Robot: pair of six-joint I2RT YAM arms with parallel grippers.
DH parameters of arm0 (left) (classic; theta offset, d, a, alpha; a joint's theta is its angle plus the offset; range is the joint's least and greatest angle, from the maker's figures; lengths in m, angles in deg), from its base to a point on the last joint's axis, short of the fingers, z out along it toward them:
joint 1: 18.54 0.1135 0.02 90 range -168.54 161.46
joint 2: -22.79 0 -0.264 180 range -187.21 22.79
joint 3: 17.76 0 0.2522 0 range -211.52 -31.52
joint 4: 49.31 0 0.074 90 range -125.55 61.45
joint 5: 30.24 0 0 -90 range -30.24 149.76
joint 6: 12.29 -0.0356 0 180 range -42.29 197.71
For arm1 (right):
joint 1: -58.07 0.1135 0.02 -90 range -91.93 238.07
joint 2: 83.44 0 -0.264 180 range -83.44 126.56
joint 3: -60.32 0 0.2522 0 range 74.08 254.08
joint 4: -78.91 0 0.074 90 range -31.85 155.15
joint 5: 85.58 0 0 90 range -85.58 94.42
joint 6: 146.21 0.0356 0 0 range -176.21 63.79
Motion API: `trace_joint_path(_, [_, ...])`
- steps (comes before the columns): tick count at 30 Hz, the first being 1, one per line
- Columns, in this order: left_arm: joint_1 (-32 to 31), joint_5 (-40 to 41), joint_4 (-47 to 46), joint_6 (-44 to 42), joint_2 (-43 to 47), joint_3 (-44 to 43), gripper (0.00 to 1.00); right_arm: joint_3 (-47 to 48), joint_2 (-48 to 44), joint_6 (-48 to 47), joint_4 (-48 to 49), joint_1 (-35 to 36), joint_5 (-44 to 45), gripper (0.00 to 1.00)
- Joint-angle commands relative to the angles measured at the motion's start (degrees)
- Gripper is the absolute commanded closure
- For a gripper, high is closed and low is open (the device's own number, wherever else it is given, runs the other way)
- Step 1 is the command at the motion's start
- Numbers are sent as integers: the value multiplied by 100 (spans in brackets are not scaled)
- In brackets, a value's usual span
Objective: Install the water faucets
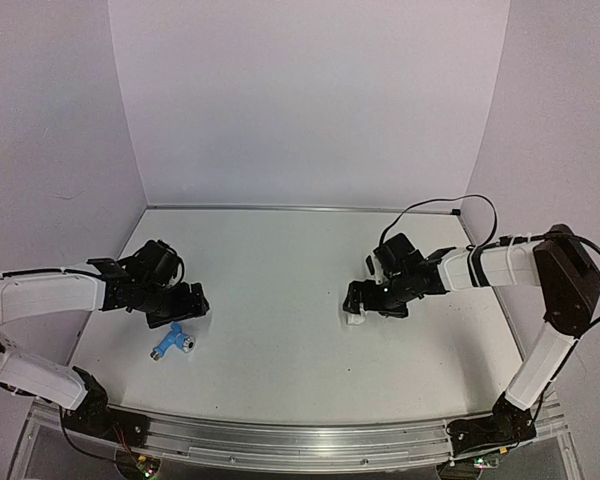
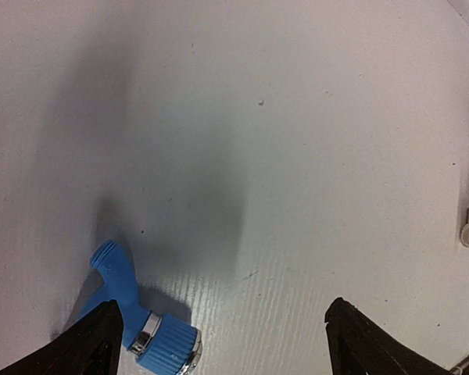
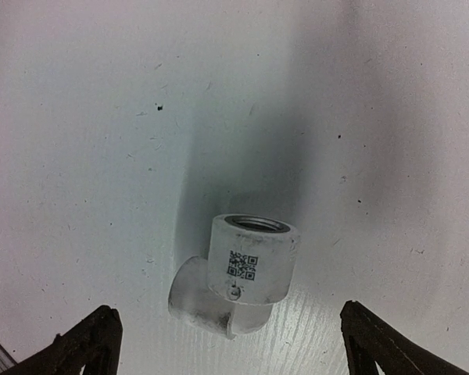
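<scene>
Both jaws gape empty; only our right wrist reveals a QR label (image 3: 242,266) on the fitting (image 3: 233,291), right of the faucet (image 1: 172,344).

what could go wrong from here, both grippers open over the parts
1. The tap lies off-centre, close by one finger of the left gripper; closing now might shove or clip it rather than grasp it.
2. The white fitting is rounded; the right gripper could twist it or squeeze it out.

Looks down on a white elbow fitting (image 3: 242,273) on the tabletop (image 3: 102,117), QR label up, threaded mouth showing, between the wide-spread fingertips of the gripper (image 3: 233,346).
</scene>
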Motion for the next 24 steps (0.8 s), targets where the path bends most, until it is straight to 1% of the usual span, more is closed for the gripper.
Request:
trace_joint_path(1, [-365, 1120, 992, 602, -42, -194, 7, 275, 46, -1, 86, 13, 128, 2])
trace_joint_path(5, [-658, 1415, 1416, 855, -327, -284, 8, 310, 66, -27, 87, 13, 81, 2])
trace_joint_path(16, [-733, 1252, 1383, 629, -1567, -597, 13, 218, -2, -44, 108, 61, 55, 2])
trace_joint_path(20, [-741, 1261, 1327, 570, -1856, -701, 21, 142, -45, -37, 121, 92, 122, 2])
trace_joint_path(24, [-764, 1176, 1244, 518, -2034, -860, 32, 116, -53, -53, 121, 94, 165, 2])
